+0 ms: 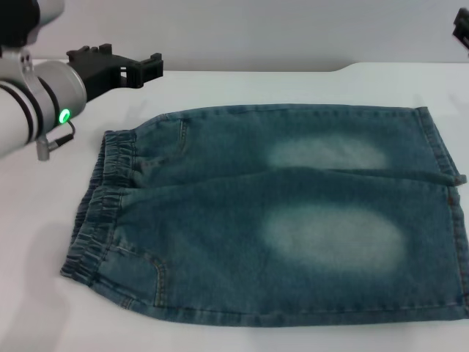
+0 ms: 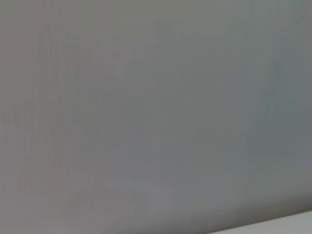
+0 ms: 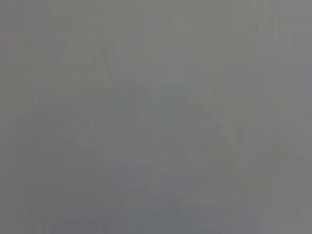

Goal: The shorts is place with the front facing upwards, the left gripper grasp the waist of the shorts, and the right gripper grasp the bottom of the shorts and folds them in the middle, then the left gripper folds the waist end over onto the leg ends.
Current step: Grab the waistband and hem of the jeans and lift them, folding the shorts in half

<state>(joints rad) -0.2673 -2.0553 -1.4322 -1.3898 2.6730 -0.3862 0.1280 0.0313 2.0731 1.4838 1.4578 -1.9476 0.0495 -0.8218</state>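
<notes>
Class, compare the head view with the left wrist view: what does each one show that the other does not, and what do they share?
Only the head view shows the shorts lying flat, waistband toward the robot's left, with the left pincer behind that end, off the cloth, and a sliver of the right pincer at the edge. The left wrist view shows blank grey. Both share a bit of the white table.

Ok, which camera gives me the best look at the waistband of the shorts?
The head view. There the waist of the shorts shows whole, ruched and lying flat on the table, with the left gripper apart from it, farther back. Both wrist views show only a blank grey surface, nothing of the waistband.
</notes>
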